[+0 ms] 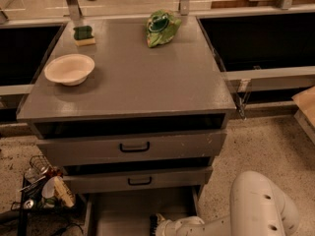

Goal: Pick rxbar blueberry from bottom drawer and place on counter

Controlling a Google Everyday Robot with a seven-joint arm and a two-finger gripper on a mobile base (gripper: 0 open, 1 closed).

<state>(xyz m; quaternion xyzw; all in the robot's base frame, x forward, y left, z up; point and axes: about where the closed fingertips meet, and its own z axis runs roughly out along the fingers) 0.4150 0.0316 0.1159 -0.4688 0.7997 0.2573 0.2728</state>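
Nearest the viewer, the robot's white arm [256,205] enters from the lower right corner and extends left, low over the pulled-out bottom drawer [123,211]. The gripper [156,223] is a dark part at the end of the arm, positioned inside the drawer at the very bottom edge of the view. Whether it is open or closed, and whether it has hold of anything, cannot be told. The rxbar blueberry cannot be made out; the drawer area around the gripper is largely cut off, and the visible drawer floor is plain grey. To the left, on the speckled floor [256,141], a wire basket [44,188] holds assorted small items. Above the bottom drawer, the middle drawer [167,178] and the top drawer [187,144] are both shut, each with a black handle at centre. The counter [147,77] forms the flat grey top of the cabinet. A pale bowl [69,69] stands upright near its left edge. Farther back, a green and yellow sponge [84,35] lies at the rear left, and a crumpled green bag [160,27] lies at the rear centre, well apart from the bowl.
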